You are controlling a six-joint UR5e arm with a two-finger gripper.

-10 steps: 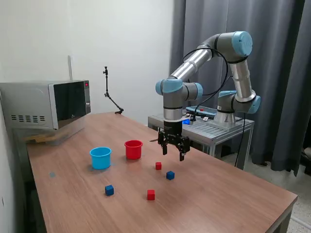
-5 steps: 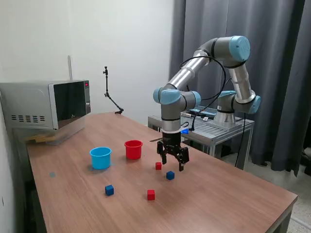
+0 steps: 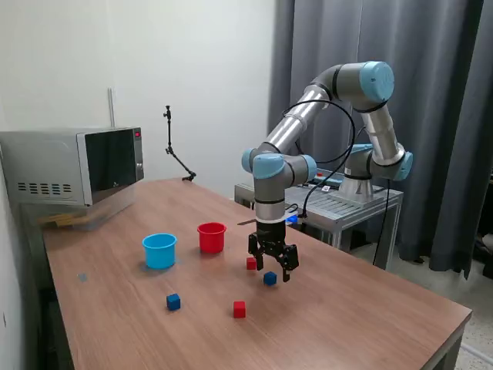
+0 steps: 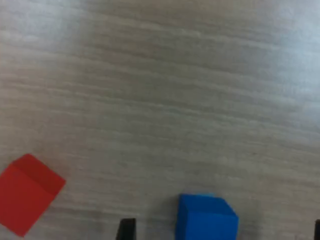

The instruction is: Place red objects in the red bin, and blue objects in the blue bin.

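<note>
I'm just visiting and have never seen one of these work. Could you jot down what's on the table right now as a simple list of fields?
surface: wooden table
arm: gripper open, low over the cubes, holding nothing
under gripper: blue cube between the fingers' line, red cube just beside it
other cubes: blue cube nearer the front, red cube nearer the front
cups: red cup, light blue cup, side by side, upright, no cube seen inside
sorted so far: none
background: microwave
</note>
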